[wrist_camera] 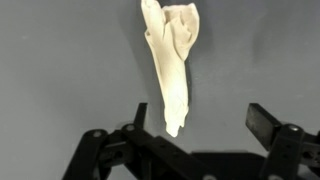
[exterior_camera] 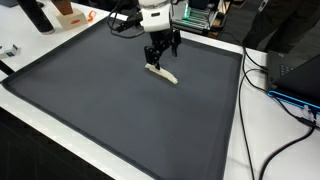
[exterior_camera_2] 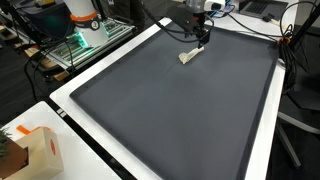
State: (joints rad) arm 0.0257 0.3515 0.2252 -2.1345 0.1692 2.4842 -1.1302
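Cloth: a cream cloth, twisted long and narrow, lies flat on a dark grey mat, toward the mat's far edge in both exterior views.
Claw: the gripper is spread wide and pinches nothing.
Claw and cloth: in the wrist view one narrow end of the cloth lies between the jaws, nearer one of them.
Contact: the gripper hangs a little way above the cloth and does not touch it.
Mat: it covers most of a white table.
Around: cables run beside the mat; a cardboard box stands well apart.

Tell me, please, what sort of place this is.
Probably a robotics lab or workshop: a dark mat covers a white bench, loose cables trail off its edge, and a rack of electronics stands beside it.
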